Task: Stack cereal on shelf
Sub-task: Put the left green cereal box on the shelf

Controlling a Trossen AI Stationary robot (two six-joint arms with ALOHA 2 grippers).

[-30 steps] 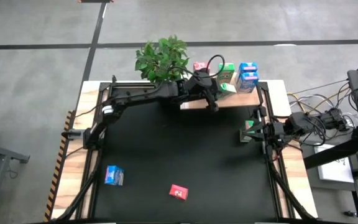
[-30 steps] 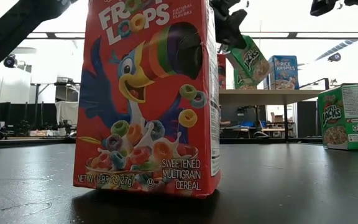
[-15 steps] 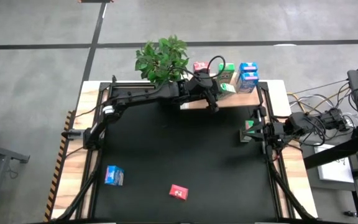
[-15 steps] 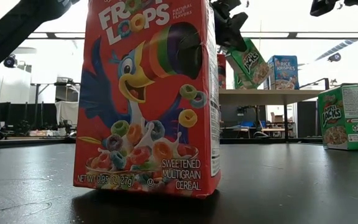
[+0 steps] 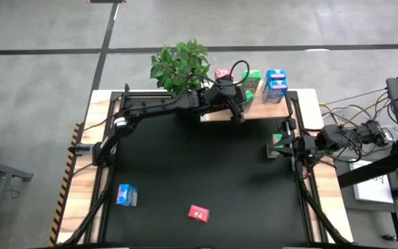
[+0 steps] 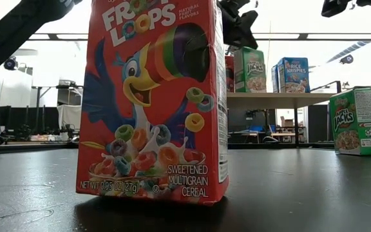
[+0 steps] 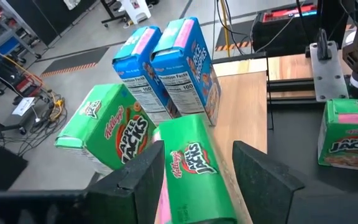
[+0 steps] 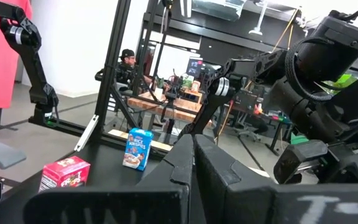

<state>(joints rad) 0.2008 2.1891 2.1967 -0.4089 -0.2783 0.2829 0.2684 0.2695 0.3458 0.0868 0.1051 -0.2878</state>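
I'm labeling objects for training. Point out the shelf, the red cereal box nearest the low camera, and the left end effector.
shelf [image 6: 269, 96], low view, front edge.
red cereal box [image 6: 153, 96], low view, printed front.
left end effector [image 7: 194, 171], left wrist view, between its fingertips.

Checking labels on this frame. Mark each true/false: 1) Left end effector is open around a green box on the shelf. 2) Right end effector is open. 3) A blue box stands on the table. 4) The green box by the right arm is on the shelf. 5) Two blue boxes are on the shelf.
1) True: the left end effector straddles an upright green box on the shelf.
2) False: the right end effector is shut.
3) True: blue box, near left.
4) False: that green box stands on the black table.
5) True: blue pair.
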